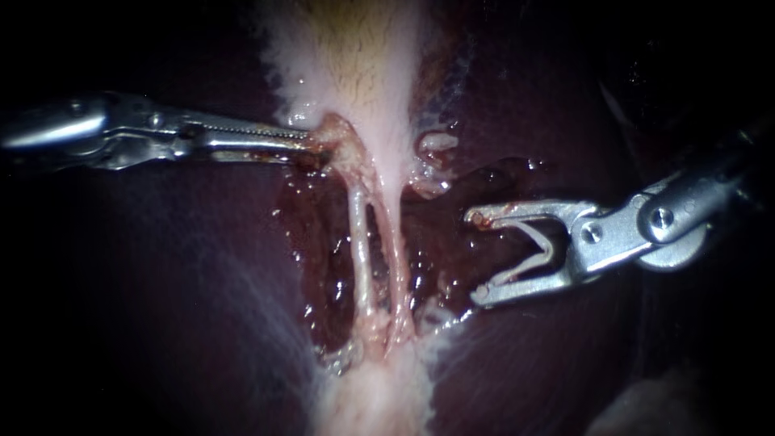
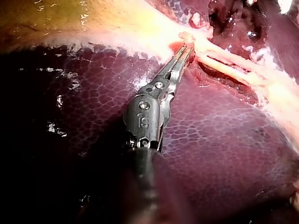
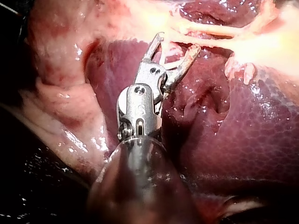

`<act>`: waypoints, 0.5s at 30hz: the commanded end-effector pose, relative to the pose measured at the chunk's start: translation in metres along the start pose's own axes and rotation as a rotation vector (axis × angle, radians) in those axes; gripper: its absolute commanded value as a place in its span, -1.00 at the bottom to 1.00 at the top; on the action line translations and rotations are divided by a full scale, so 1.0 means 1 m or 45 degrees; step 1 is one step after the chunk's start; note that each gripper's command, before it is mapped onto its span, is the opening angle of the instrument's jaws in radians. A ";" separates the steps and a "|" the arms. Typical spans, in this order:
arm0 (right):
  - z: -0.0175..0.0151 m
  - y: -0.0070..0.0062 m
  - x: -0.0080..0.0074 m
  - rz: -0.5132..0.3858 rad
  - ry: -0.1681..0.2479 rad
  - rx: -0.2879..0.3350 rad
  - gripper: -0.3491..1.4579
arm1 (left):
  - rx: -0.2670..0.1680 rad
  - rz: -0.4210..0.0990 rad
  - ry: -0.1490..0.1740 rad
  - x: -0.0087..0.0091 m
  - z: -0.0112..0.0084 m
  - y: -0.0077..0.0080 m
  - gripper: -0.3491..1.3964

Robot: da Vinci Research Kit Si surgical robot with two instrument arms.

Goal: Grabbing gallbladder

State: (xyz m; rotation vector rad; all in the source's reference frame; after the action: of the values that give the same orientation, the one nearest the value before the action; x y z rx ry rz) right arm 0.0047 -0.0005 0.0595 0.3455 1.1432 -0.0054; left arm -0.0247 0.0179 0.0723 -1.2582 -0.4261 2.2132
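Readable text: none in any view.
Left instrument [image 2: 186,50]: a small stamped mark [image 2: 144,122] sits on the dark joint housing behind the jaws, seen in the left wrist view; it cannot be made out as words.
Right instrument [image 3: 178,41]: a similar stamped mark [image 3: 138,110] sits on its joint housing, seen in the right wrist view; also not legible.
Liver [image 1: 161,282] and gallbladder [image 1: 355,56]: bare tissue, no label or sign.

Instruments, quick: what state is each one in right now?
Left instrument: jaws shut on the gallbladder at its narrow end.
Right instrument: jaws open, holding an open clip.
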 end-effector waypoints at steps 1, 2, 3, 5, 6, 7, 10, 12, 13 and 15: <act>0.0000 0.0000 0.0000 0.000 0.000 0.000 -0.06 | -0.008 -0.016 0.000 0.0003 -0.0005 0.0004 -1.00; 0.0000 0.0000 0.0000 0.000 0.000 0.000 -0.06 | -0.009 -0.026 -0.004 0.0008 -0.0010 0.0007 -1.00; 0.0000 0.0000 0.0000 0.000 0.000 0.000 -0.06 | -0.011 -0.030 -0.004 0.0013 -0.0015 0.0010 -1.00; 0.0000 0.0000 0.0000 0.000 0.000 0.000 -0.06 | -0.016 -0.041 -0.004 0.0028 -0.0028 0.0017 -1.00; 0.0000 0.0000 0.0000 0.008 0.000 0.000 -0.06 | -0.019 -0.045 -0.004 0.0035 -0.0034 0.0020 -1.00; 0.0000 0.0000 0.0000 0.008 0.000 0.000 -0.06 | -0.021 -0.050 -0.005 0.0042 -0.0040 0.0023 -1.00; 0.0000 0.0001 -0.0001 0.008 0.000 0.000 -0.06 | -0.026 -0.064 0.006 0.0062 -0.0057 0.0031 -1.00; 0.0000 0.0001 -0.0001 0.008 0.000 0.000 -0.06 | -0.028 -0.071 0.021 0.0070 -0.0065 0.0035 -1.00; 0.0000 0.0001 -0.0001 0.008 0.000 0.000 -0.06 | -0.029 -0.073 0.020 0.0072 -0.0067 0.0037 -1.00; 0.0000 0.0001 -0.0001 0.008 0.000 0.000 -0.06 | -0.027 -0.073 0.020 0.0073 -0.0068 0.0039 -1.00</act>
State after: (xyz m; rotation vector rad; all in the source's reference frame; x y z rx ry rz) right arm 0.0047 -0.0004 0.0597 0.3486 1.1423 -0.0001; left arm -0.0230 0.0192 0.0618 -1.2554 -0.4755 2.1541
